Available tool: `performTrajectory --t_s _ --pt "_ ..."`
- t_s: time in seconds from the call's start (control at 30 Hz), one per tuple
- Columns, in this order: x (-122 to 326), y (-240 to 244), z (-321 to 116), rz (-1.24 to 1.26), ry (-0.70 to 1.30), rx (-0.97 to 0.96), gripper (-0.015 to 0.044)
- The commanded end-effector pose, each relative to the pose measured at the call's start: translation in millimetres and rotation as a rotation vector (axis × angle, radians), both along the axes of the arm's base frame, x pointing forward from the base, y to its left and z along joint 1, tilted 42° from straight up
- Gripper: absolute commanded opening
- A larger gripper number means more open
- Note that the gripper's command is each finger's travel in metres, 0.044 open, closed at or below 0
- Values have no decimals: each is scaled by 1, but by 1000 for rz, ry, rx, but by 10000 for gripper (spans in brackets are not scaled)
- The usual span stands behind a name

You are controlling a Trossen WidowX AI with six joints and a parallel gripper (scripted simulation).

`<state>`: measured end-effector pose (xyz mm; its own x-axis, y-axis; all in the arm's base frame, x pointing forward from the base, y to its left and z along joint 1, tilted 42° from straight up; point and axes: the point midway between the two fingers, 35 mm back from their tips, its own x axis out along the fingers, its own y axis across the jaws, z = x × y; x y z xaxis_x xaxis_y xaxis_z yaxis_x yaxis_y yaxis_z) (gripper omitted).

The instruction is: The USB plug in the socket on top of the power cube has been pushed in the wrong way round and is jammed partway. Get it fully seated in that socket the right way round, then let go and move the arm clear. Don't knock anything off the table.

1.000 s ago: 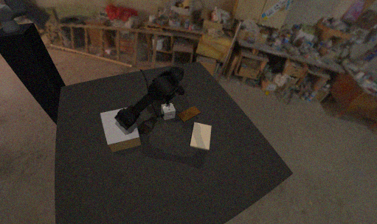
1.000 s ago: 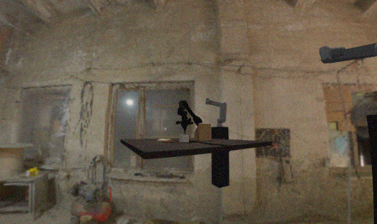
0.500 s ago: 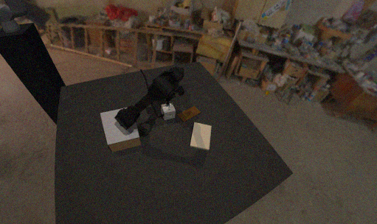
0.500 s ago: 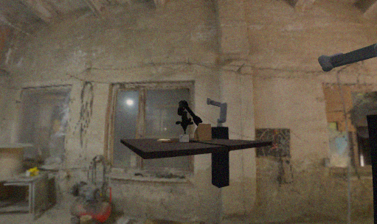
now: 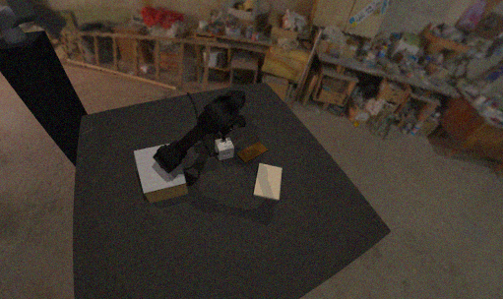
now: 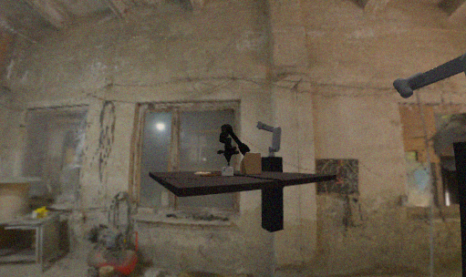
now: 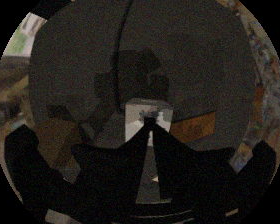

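The white power cube [image 5: 224,150] [image 6: 227,171] [image 7: 133,128] stands upright on the dark table. My gripper [image 5: 224,138] [image 6: 228,164] [image 7: 150,126] points down right over its top face, its fingers nearly together and shut on the small USB plug. The plug is mostly hidden by the dark fingertips; a small grey patch shows just beyond them over the cube's top in the wrist view. I cannot tell how deep the plug sits or which way round it is.
A brown flat piece [image 5: 252,151] [image 7: 195,127] lies beside the cube. A cream pad [image 5: 268,181] lies farther off. A large white-topped box [image 5: 158,169] [image 6: 252,163] is on the cube's other side, under the arm. A thin black cable [image 7: 116,75] runs across the table behind the cube.
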<state>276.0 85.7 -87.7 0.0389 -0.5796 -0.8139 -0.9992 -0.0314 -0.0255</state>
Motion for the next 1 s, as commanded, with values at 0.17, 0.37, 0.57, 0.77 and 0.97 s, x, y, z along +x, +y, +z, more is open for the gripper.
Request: performTrajectory --t_s 0.17,0.37,0.57,0.77,0.97 --pt "0 -1 -1 3 1 0 0" --pt "0 -1 -2 3 1 0 0" --pt "0 -2 -2 3 1 0 0" --pt "0 -2 -3 3 1 0 0" --pt "0 -3 -3 3 1 0 0"
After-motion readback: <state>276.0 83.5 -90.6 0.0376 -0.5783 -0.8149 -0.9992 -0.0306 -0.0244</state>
